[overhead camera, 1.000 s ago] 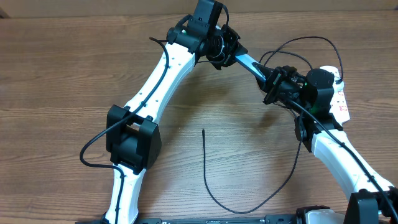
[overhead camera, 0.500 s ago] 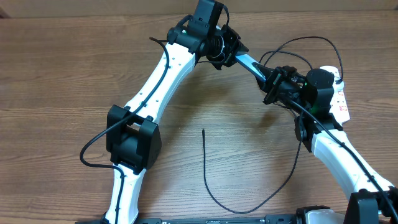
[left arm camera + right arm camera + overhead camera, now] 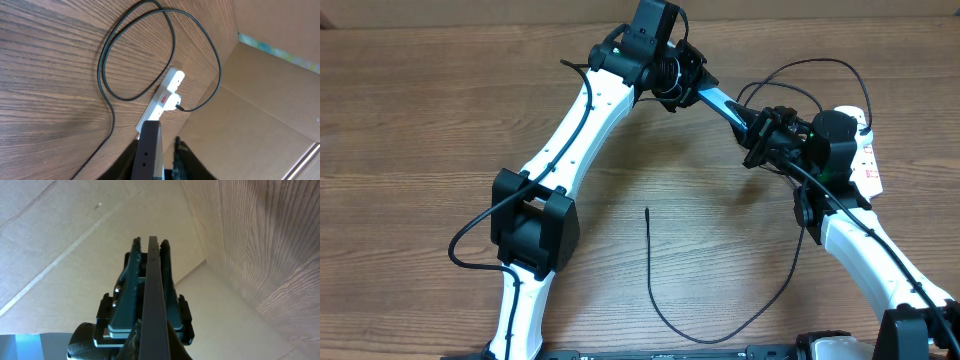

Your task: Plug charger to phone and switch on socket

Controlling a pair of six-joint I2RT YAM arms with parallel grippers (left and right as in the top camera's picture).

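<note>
The phone (image 3: 718, 101) is up off the table (image 3: 420, 120), near the far side; it hangs between the two arms like a little bridge; its blue screen shows as a thin strip from above. The left gripper (image 3: 688, 85) is part open around one end of the phone; the right gripper (image 3: 757, 132) is closed tight on the other end; in the right wrist view the phone is seen edge-on, a thin dark slab running out from between the fingers.

The power strip (image 3: 162, 100) is white with a red mark; it lies flat on the table by the right arm, and from above the arm hides most of it. A white plug (image 3: 179, 106) sits in the power strip; the charger cable (image 3: 655, 290) runs from the plug, makes a big loop on the wood, then curves round the near side of the table. The cable's tip (image 3: 647, 211) lies bare on the table in the middle, well apart from the phone; nothing holds it.
</note>
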